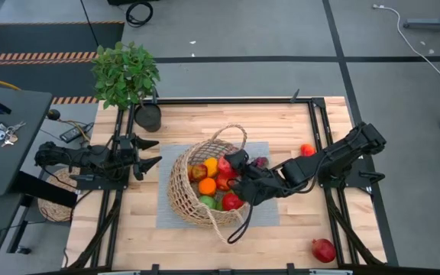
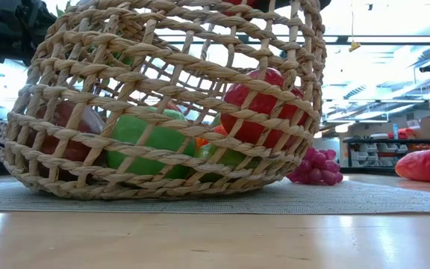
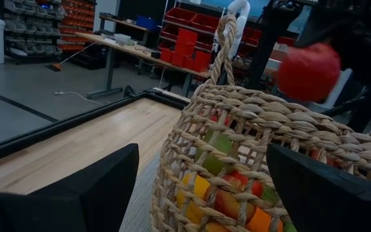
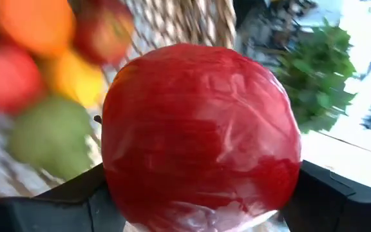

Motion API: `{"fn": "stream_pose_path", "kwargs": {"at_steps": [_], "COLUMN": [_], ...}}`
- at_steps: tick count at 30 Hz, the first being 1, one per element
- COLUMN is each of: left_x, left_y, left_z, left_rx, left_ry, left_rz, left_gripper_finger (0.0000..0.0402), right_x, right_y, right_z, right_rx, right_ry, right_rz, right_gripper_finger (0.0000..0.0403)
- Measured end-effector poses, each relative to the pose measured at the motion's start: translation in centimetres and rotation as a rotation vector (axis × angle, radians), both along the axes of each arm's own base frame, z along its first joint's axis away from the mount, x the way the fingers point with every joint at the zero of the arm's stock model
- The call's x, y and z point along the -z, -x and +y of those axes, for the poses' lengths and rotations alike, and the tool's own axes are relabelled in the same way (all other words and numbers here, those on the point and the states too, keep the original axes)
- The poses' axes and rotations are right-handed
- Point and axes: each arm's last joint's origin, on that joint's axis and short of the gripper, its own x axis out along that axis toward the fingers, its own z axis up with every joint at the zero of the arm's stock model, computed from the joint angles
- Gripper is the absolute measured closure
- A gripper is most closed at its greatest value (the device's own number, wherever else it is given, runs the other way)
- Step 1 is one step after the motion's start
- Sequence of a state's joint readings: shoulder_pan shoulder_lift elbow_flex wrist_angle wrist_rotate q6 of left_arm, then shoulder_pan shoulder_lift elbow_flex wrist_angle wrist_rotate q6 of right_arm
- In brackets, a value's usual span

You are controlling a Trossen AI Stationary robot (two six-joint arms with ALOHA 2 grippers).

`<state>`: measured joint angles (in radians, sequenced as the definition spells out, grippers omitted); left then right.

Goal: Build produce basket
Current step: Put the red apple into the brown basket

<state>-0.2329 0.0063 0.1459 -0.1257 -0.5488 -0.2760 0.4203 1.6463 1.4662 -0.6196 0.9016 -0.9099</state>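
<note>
The woven basket (image 1: 197, 187) rests on a grey mat (image 1: 262, 214) at mid-table and holds several pieces of produce: an orange (image 1: 207, 186), red and green apples, something yellow. My right gripper (image 1: 234, 200) reaches in from the table's right and is shut on a red apple (image 4: 198, 129) over the basket's right side. In the left wrist view that apple (image 3: 308, 71) hangs above the basket's rim (image 3: 282, 119). My left gripper (image 1: 150, 153) waits open at the table's left, level, facing the basket. My right gripper pinches the red apple between its two fingers (image 4: 63, 200), one on each opposite side (image 4: 118, 187). The fingers slant down from the table's right side. The apple is lifted clear, above the produce in the basket.
Purple grapes (image 1: 260, 162) lie on the mat just right of the basket. A red fruit (image 1: 307, 150) lies at the right, and a pomegranate (image 1: 323, 249) near the front right corner. A potted plant (image 1: 126, 76) stands at the far left corner.
</note>
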Motion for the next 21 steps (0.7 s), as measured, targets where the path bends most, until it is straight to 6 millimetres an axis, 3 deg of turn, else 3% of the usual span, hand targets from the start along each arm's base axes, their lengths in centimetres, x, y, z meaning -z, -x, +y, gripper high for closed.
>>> {"fn": "stream_pose_path", "kwargs": {"at_steps": [10,15,21], "left_x": [0.0,0.0,0.0], "left_y": [0.0,0.0,0.0], "left_z": [0.0,0.0,0.0], "left_rx": [0.000,0.000,0.000], "left_ry": [0.000,0.000,0.000], "left_rz": [0.000,0.000,0.000], "left_gripper_finger": [0.0054,0.0054,0.0054], "right_x": [-0.5,-0.7,-0.7], "right_y": [-2.2,-2.9,-3.4], "right_z": [-1.4,-3.2,-5.0], "right_rx": [-0.067,0.065,0.296], "right_ry": [-0.746,-1.111,-1.414], "right_rz": [-0.169,-0.231,-0.314], "right_gripper_finger": [0.0080,0.0072,0.0066]}}
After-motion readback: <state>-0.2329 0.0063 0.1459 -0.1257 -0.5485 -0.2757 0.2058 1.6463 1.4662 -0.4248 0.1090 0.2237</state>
